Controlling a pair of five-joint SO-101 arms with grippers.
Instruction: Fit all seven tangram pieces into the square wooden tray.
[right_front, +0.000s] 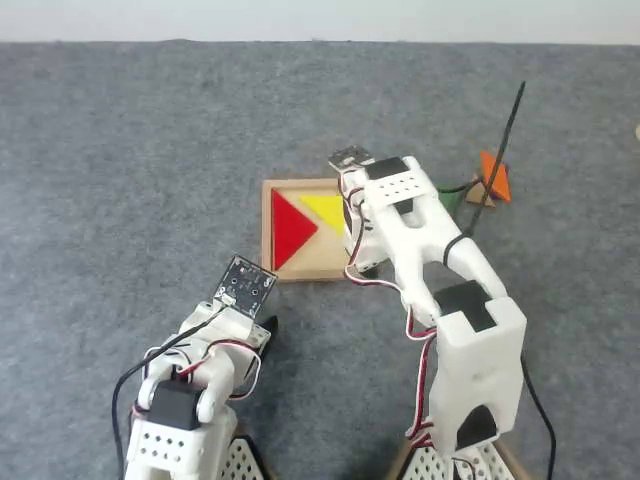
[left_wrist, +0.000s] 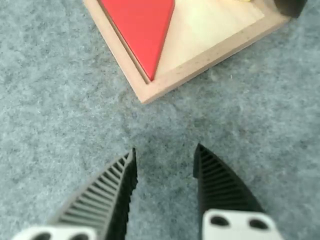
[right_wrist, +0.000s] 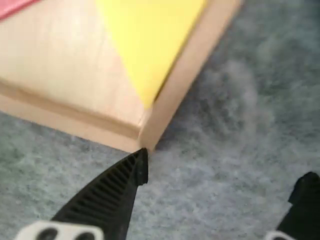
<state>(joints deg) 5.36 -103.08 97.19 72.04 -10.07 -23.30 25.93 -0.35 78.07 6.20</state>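
The grey, felt-covered counter (right_front: 120, 180) spreads across almost the whole high view. The white right arm (right_front: 440, 280) runs from the lower right of that frame up to its centre, where its wrist hangs over the right edge of the tray. The left arm (right_front: 200, 380) sits in the lower left, its wrist pointing toward the tray's lower left corner.

The square wooden tray (right_front: 267, 230) lies flat at the centre of the high view. Inside it, a red triangle (right_front: 288, 230) fills the left part, its long side along the left rim. A yellow triangle (right_front: 326, 208) lies in the upper part, partly hidden by the right arm. The rest of the tray floor that shows is bare wood.

The left end effector (left_wrist: 165, 155) is partly spread over bare felt, near a tray corner but apart from it. The right end effector (right_wrist: 225, 170) is also spread, one fingertip (right_wrist: 140, 162) just beside another tray corner, over the felt.

In the upper right of the high view, an orange piece (right_front: 496, 176) and a green piece (right_front: 449, 198) lie outside the tray.
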